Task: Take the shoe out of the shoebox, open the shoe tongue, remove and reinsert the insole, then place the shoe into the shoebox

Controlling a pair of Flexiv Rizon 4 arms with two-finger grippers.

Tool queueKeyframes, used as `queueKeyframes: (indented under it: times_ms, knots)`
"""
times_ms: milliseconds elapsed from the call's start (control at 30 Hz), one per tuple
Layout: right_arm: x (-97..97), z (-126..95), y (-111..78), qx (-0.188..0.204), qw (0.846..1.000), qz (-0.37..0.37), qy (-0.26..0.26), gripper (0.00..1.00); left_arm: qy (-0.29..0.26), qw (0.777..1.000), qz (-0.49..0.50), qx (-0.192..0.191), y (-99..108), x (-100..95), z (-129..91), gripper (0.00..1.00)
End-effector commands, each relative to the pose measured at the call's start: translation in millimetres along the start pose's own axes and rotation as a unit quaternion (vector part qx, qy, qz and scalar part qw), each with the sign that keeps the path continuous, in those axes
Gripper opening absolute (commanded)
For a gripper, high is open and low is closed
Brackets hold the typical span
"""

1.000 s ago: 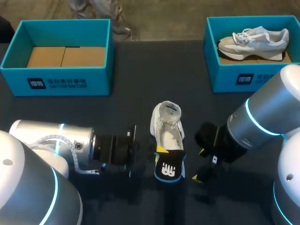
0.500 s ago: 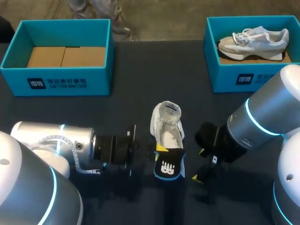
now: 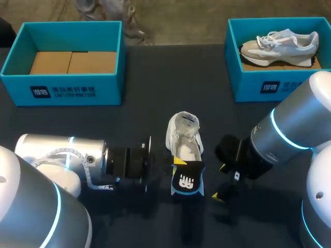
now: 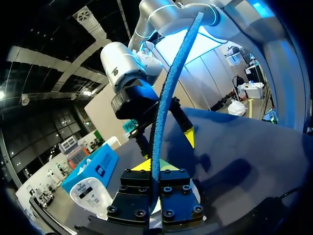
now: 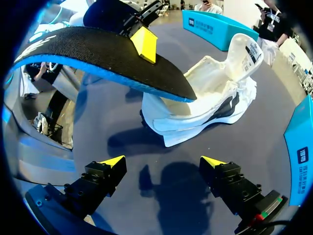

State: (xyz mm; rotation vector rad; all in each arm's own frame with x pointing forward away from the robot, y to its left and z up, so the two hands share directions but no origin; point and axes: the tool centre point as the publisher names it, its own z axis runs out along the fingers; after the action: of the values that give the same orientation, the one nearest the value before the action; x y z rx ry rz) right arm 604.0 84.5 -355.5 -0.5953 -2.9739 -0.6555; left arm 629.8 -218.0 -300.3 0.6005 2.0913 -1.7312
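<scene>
A white shoe stands on the dark table, toe pointing away from me and tongue pulled open. Its black insole with a blue edge hangs over the heel end, with my left gripper shut on it. The left wrist view shows the insole edge-on, rising from between the left gripper, and the shoe lies beside and below it. My right gripper stands open just right of the heel, holding nothing. Seen from the right gripper, the insole hovers over the shoe ahead.
A teal shoebox at the back left holds only cardboard. Another teal shoebox at the back right contains a second grey-white shoe. Bare dark table lies between the boxes and the shoe.
My left arm has edged slightly right, carrying the insole a little closer over the shoe's heel. The right arm has not moved.
</scene>
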Motion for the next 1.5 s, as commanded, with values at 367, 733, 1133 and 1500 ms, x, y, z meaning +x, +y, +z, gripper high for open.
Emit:
queueKeyframes:
  times_ms: [367,733,1133,1500]
  knots:
    - [1.1,0,-0.8,-0.001,1.0,0.0,-0.001,1.0,-0.005,1.0,-0.014,-0.008,12,-3.4,10,0.0]
    - [1.1,0,-0.8,-0.001,1.0,0.0,-0.001,1.0,-0.018,0.999,-0.027,-0.02,21,-7.7,11,0.0]
    - [1.1,0,-0.8,-0.001,1.0,0.0,-0.001,1.0,-0.018,0.999,-0.035,-0.03,28,-8.5,12,0.0]
    - [1.1,0,-0.8,-0.001,1.0,0.0,-0.001,1.0,-0.02,0.998,-0.036,-0.044,37,-11.1,13,0.0]
